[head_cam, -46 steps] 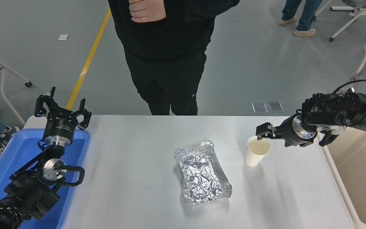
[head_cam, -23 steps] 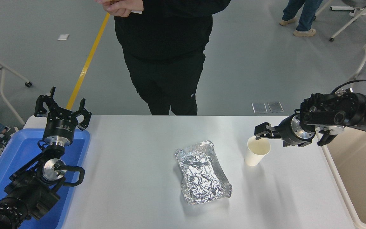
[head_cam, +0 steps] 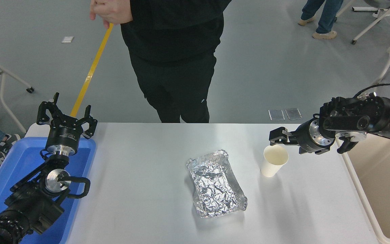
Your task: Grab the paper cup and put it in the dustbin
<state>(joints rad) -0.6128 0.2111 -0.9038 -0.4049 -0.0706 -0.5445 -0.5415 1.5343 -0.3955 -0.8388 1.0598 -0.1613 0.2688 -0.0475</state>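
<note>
The paper cup [head_cam: 274, 163] is small, white and tapered, with a cream inside. It stands upright on the white table [head_cam: 141, 189] at the right. My right gripper [head_cam: 275, 137] comes in from the right edge and hovers just above and behind the cup's rim, apart from it. It is seen side-on. The dustbin [head_cam: 383, 189] is a large cream-beige bin with a white rim, off the table's right edge, below my right arm. My left gripper [head_cam: 67, 113] is parked open over the blue tray at the lower left.
A crinkled silver foil tray [head_cam: 216, 184] lies at the table's middle, left of the cup. A bright blue plastic tray [head_cam: 19, 162] sits at the table's left end. A person in black [head_cam: 174, 61] stands at the far edge. Chairs stand further back.
My right gripper has moved slightly to the left above the cup. The cup has not moved. The person's hand has shifted to the left.
</note>
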